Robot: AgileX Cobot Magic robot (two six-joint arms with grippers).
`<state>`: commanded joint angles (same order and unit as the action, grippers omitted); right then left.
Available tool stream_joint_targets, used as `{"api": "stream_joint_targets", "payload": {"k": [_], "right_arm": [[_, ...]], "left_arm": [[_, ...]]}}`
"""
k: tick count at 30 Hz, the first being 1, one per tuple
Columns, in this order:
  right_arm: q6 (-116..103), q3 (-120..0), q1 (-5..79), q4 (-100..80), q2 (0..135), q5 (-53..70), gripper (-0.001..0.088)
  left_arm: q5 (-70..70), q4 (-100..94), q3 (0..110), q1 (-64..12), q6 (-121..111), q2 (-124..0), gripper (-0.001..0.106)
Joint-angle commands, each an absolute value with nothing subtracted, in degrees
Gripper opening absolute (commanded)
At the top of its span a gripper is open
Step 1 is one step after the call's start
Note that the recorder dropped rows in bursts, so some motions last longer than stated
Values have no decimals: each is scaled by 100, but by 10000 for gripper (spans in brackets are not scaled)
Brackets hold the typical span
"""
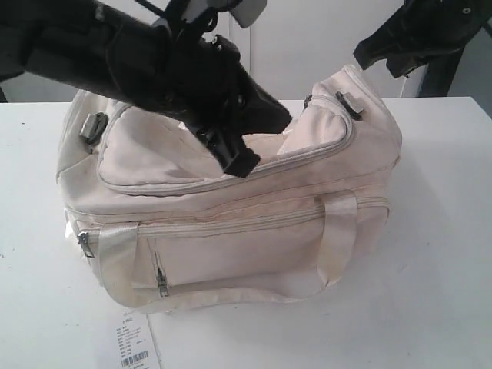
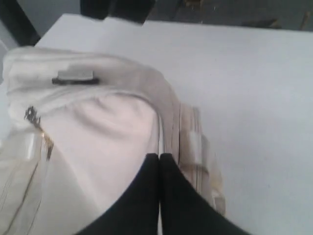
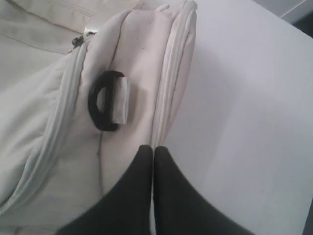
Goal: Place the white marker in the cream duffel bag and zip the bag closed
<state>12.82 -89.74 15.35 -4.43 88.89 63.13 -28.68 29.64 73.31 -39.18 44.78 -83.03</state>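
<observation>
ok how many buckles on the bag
2: a buckle on the bag at its left end in the exterior view, another buckle at its right end. More may be hidden on the far side.

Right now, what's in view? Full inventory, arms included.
cream duffel bag: one, cream, middle of the table
buckles: two, grey, one at each end of the bag
webbing handle: one, cream, on the bag's front
front zip pulls: two, metal, on the bag's front
paper tag: one, white with barcode, on the table in front of the bag
table: one, white, under everything
white marker: none in view
left gripper: one, black, shut, at the bag's top flap
right gripper: one, black, shut, above the bag's end by a buckle
</observation>
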Motion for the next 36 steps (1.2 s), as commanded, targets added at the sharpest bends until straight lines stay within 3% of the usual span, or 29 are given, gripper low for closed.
{"api": "stream_joint_targets", "payload": {"k": [19,24,36], "right_arm": [[1105,-8560,331,-379,8602,6585,0],[904,-8086,69,-341,8126,5947,0],[642,-6534,48,-151,6312,4013,0]], "left_arm": [[-5003,549,7331,-1925,1455,-7665,0],[-5231,-451,7331,-1722,652,-7532,0],[-4338,-523,6582,-1449,364,-6292,0]]}}
